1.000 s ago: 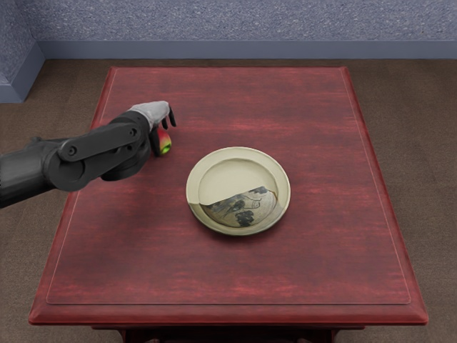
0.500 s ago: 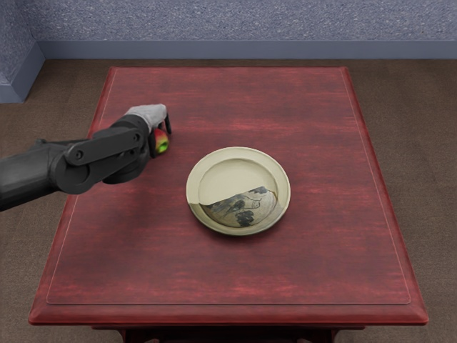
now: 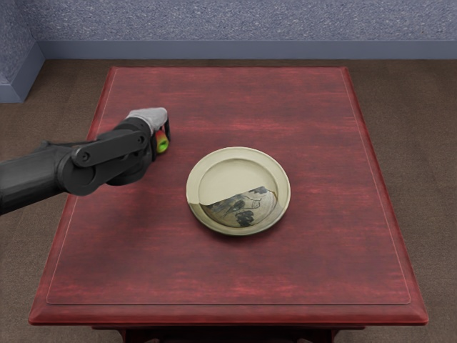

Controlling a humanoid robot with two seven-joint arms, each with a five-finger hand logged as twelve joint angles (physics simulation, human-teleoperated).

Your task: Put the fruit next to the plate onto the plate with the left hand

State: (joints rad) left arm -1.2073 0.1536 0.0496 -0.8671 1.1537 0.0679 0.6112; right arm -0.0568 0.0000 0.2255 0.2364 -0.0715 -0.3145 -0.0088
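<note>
A small red and green fruit (image 3: 163, 140) sits left of the cream plate (image 3: 238, 190), mostly hidden by my left hand (image 3: 153, 128). The hand's grey fingers are curled tightly around the fruit from above, with only its right side showing. The plate, with a dark painted pattern in its lower half, lies at the middle of the table and holds nothing. My left arm comes in from the picture's left edge. The right arm does not show.
The dark red table (image 3: 321, 271) has a raised rim all round. A brown floor and grey wall lie beyond it.
The fingers of my left hand have curled down from spread over the fruit to closed around it. The hand has shifted slightly left and the fruit has risen a little.
</note>
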